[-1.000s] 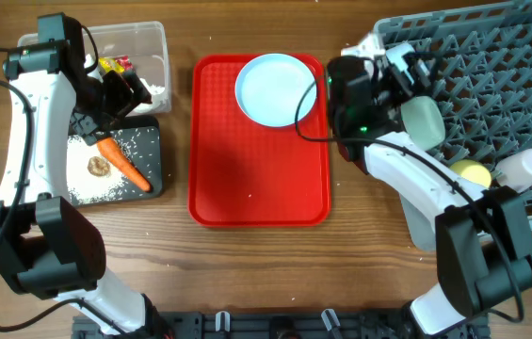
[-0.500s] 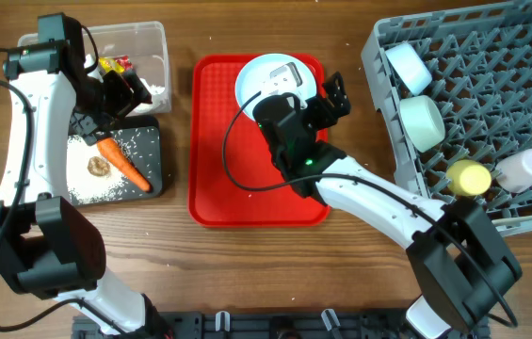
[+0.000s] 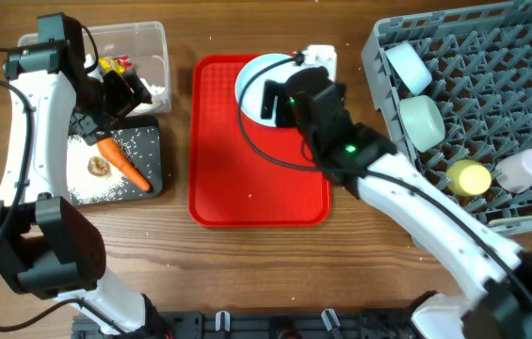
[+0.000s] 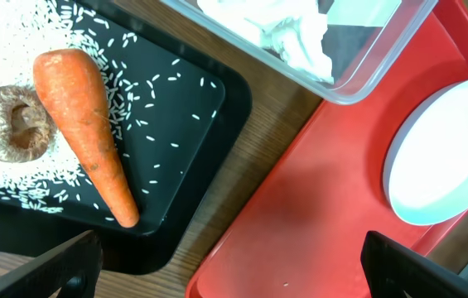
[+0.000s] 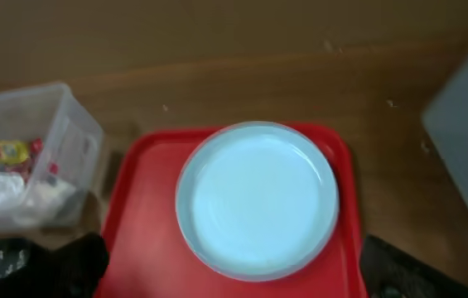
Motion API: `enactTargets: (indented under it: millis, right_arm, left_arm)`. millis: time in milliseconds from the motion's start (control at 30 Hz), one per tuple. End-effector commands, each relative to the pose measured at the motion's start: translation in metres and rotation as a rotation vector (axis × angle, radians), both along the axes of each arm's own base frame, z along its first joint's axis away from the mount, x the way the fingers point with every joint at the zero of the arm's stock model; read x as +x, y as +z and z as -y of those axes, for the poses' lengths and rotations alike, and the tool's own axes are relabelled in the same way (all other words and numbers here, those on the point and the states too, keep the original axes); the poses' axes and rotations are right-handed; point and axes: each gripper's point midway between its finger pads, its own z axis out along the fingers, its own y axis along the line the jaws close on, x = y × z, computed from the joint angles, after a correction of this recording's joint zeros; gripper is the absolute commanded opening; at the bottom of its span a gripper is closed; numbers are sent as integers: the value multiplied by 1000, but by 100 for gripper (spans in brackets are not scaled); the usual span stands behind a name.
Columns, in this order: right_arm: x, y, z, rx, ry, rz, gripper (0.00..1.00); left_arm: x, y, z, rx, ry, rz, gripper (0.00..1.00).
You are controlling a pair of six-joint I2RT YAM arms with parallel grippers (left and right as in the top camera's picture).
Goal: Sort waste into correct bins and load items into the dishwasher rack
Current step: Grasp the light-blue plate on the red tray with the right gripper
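Overhead, right tool (image 5: 234, 258) spread above plate (image 3: 252, 79) on red tray (image 3: 237, 169); left tool (image 4: 229, 252) spread near carrot (image 3: 122, 162).

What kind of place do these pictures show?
Likely a robot test table staged for clearing dishes: a grey dishwasher rack, a plate on a red tray, and a black tray holding a carrot.

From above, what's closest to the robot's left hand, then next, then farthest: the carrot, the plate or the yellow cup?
1. The carrot, on the black tray beside the left hand.
2. The plate, on the red tray, middle.
3. The yellow cup, in the rack, far right.
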Motion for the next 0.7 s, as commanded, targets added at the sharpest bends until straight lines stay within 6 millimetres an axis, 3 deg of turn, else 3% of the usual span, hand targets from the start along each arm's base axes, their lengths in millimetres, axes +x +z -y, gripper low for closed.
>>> enactTargets:
  millis: [0, 67, 133, 233, 267, 333, 400, 433, 533, 667]
  right_arm:
    - [-38, -19, -16, 53, 110, -185, 100]
    - [-43, -35, -12, 41, 90, -245, 100]
    - [-44, -37, -19, 119, 66, -277, 100]
    - [-15, -28, -3, 308, -40, -288, 99]
    - [3, -31, 10, 366, -72, -299, 99]
    - [29, -63, 31, 449, -103, -414, 99]
    - [39, -100, 32, 488, -97, -543, 98]
    - [44, -123, 25, 504, -83, -604, 93]
    - [47, -166, 15, 475, -108, -666, 67]
    - [46, -184, 25, 406, -220, -662, 41]
  left_arm:
    - [0, 3, 1, -6, -4, 12, 100]
    - [0, 3, 1, -6, -4, 12, 100]
    - [0, 3, 1, -6, -4, 12, 100]
    - [0, 3, 1, -6, -4, 12, 100]
    - [0, 3, 1, -6, -4, 12, 100]
    - [0, 3, 1, -6, -4, 12, 100]
    - [0, 3, 1, -6, -4, 12, 100]
    - [0, 3, 1, -6, -4, 12, 100]
    - [0, 3, 1, -6, -4, 12, 100]
    - [0, 3, 1, -6, -4, 12, 100]
